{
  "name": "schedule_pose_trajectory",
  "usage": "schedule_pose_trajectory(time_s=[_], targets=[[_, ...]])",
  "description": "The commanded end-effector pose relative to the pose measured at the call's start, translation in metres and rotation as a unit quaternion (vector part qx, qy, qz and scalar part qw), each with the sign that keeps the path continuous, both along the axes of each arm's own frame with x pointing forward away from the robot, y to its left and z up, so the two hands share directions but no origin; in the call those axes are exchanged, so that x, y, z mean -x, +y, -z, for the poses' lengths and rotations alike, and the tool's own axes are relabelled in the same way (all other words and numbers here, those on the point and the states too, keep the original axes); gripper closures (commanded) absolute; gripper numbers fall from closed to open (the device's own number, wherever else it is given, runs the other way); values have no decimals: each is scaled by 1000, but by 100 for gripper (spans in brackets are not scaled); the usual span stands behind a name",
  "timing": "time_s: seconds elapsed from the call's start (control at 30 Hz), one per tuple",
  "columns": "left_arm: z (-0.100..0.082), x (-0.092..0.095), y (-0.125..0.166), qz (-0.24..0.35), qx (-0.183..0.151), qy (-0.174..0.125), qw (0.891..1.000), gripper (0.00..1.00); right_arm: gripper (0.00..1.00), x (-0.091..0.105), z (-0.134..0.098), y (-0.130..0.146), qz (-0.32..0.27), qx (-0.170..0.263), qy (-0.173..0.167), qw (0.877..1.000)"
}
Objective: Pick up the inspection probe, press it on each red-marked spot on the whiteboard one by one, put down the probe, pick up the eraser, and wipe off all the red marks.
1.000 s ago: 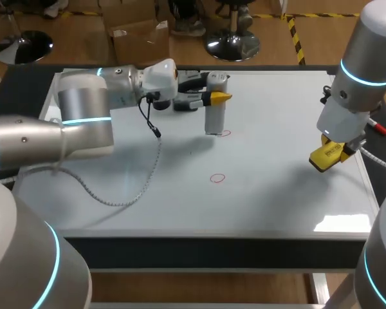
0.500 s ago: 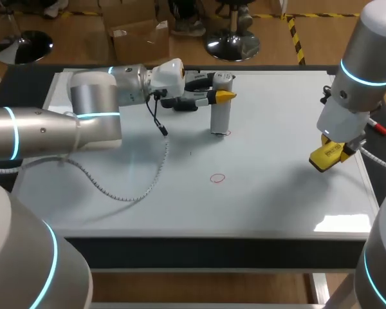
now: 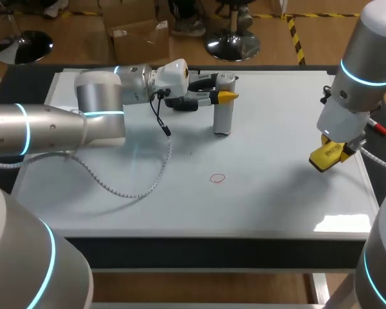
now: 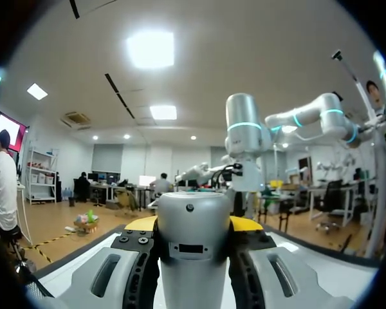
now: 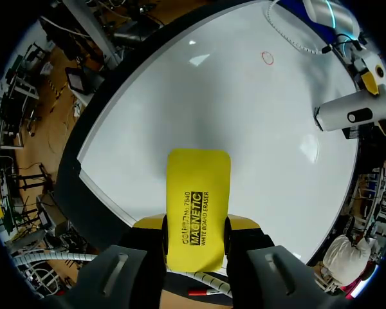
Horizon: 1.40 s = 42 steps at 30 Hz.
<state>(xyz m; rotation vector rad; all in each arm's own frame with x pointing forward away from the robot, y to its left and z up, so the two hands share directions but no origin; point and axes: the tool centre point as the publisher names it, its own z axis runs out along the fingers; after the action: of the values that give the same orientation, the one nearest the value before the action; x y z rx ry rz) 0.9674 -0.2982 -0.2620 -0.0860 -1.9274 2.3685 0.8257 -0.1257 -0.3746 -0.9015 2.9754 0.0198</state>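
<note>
The silver cylindrical probe (image 3: pixel 223 116) stands upright with its lower end on the whiteboard (image 3: pixel 276 193), far of the middle. My left gripper (image 3: pixel 220 90) is shut on its upper part; in the left wrist view the probe (image 4: pixel 193 251) fills the gap between the fingers of that gripper (image 4: pixel 193 225). A small red circle mark (image 3: pixel 217 178) lies nearer on the board, also visible as the red mark (image 5: pixel 267 57). Above the board's right side my right gripper (image 3: pixel 331 151) is shut on the yellow eraser (image 3: pixel 323 158), which sticks out ahead of the gripper (image 5: pixel 196 225) as a flat yellow eraser block (image 5: pixel 198 187).
A grey cable (image 3: pixel 135 187) from my left arm loops over the board's left half. A red marker pen (image 3: pixel 376 127) lies at the board's right edge under my right arm. A black object (image 3: pixel 183 104) lies behind the left gripper.
My left arm has shifted a little to the right with the probe, whose foot now covers the red mark seen beside it earlier. The right arm and eraser have stayed still.
</note>
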Motion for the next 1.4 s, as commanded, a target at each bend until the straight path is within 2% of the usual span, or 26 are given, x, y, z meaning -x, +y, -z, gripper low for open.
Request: schedule_pose_trajectory(time_s=[0.03, 0.3, 0.53, 0.93, 1.13, 1.4], targets=[[3, -4, -1, 6, 0, 2, 1000, 100, 100, -1, 0, 0, -1, 2, 1, 1000], [4, -2, -2, 7, 0, 4, 1000, 100, 100, -1, 0, 0, -1, 2, 1, 1000], [-1, -2, 0, 5, -4, 2, 1000, 100, 100, -1, 0, 0, -1, 2, 1, 1000], [-38, -6, 1, 24, -26, 14, 999, 100, 100, -1, 0, 0, -1, 2, 1, 1000], [-62, -23, -1, 37, -27, 7, 999, 100, 100, -1, 0, 0, -1, 2, 1, 1000], [-92, -64, -8, 46, -22, 2, 999, 100, 100, -1, 0, 0, -1, 2, 1, 1000]])
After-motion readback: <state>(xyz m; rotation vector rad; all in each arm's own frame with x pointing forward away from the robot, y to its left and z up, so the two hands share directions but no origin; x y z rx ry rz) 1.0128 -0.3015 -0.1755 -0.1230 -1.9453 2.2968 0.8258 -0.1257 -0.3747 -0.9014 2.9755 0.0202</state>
